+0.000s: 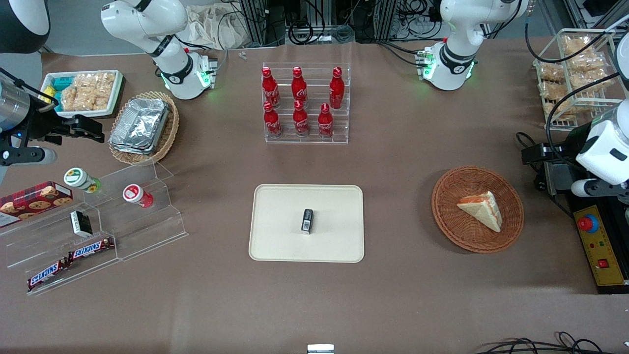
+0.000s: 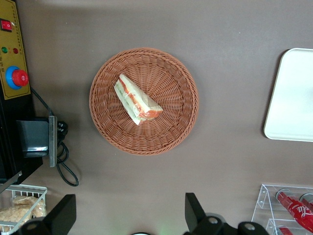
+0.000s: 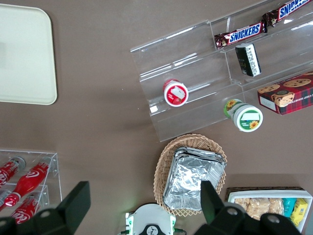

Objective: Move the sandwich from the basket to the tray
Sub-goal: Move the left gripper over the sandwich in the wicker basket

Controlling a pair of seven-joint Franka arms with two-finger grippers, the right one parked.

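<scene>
The sandwich [image 1: 484, 209] [image 2: 137, 100], a white wedge with orange and green filling along one edge, lies in the round reddish-brown basket [image 1: 452, 231] [image 2: 146, 147]. Toward the parked arm's end from it lies the cream tray [image 1: 275, 236] [image 2: 293, 98], with a small black object [image 1: 307, 221] on it. My gripper [image 1: 530, 153] [image 2: 128, 213] hangs high above the table beside the basket, toward the working arm's end and a little farther from the front camera. It is open, its fingers [image 2: 193, 211] spread wide with nothing between them.
A clear rack of red bottles [image 1: 304, 103] [image 2: 288, 205] stands farther from the front camera than the tray. Beside the basket at the working arm's end are a yellow control box with a red button [image 1: 597, 246] [image 2: 14, 63], a black box with cable [image 2: 34, 137], and a wire snack rack [image 1: 575, 73].
</scene>
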